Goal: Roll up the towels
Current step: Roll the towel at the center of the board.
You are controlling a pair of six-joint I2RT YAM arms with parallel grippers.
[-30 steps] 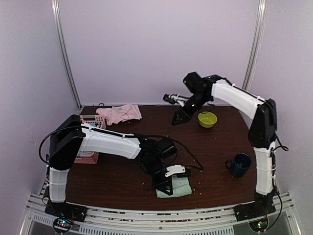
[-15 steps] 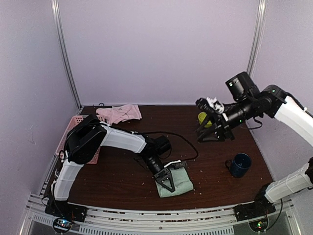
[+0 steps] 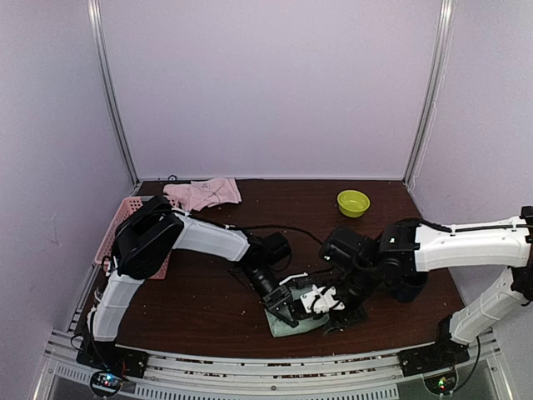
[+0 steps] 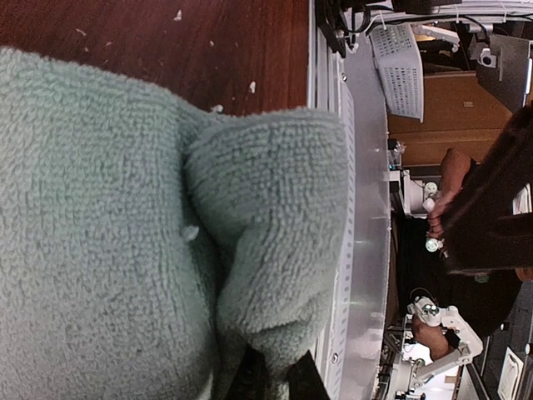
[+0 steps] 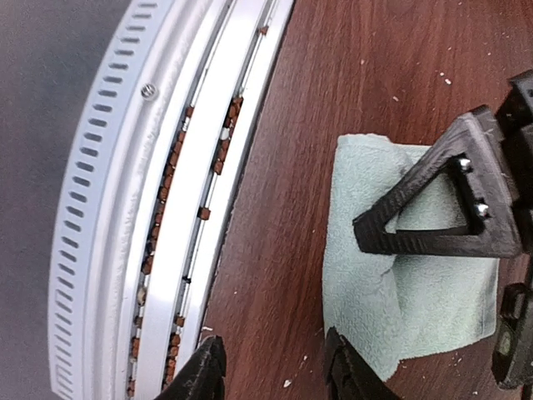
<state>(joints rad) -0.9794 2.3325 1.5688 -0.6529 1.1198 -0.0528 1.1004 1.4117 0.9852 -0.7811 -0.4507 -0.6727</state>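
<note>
Lying at the front edge of the table [image 3: 208, 300], the green towel [image 5: 416, 317] has a fold clamped in the left gripper [image 3: 283, 308]. The pink towel [image 3: 204, 193] sits crumpled at the far left. The right gripper [image 5: 279, 371] hangs spread and empty, just beside the green towel.

**My tally from the remote station**

I count two towels: one sage green towel [image 5: 375, 300] and one pale pink towel [image 3: 204, 193]. There is one pink basket [image 3: 115, 229] and one yellow-green bowl [image 3: 353, 202]. I see two tools, the left tool [image 3: 286, 307] and the right tool [image 5: 275, 371], each with two fingers.
</note>
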